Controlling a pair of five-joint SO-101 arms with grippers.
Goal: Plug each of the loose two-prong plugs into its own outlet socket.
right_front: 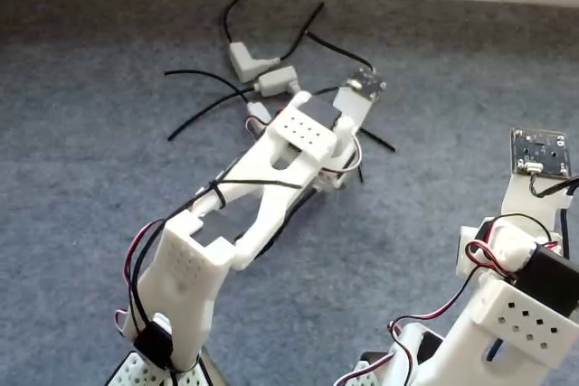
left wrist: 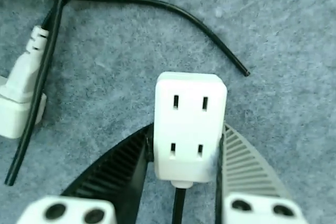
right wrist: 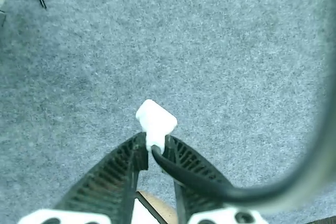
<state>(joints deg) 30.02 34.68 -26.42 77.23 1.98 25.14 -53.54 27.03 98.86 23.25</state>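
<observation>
In the left wrist view my left gripper (left wrist: 186, 134) is opening around a white outlet block (left wrist: 189, 124) with two pairs of slots facing the camera, its black cord running back between the fingers. A loose white plug (left wrist: 18, 100) lies on the grey carpet beside it. My right gripper (right wrist: 156, 141) is shut on a small white plug (right wrist: 156, 120), held above bare carpet, with its black cable (right wrist: 220, 190) curving off to the side. In the high view the left arm (right_front: 303, 133) stretches to the middle and the right arm (right_front: 516, 287) stands at the right.
Two more white plugs (right_front: 242, 59) (right_front: 274, 80) and a smaller one (right_front: 259, 112) lie at the back of the carpet among crossing black cables (right_front: 204, 106). A loose cable end (left wrist: 244, 71) lies just beyond the outlet block.
</observation>
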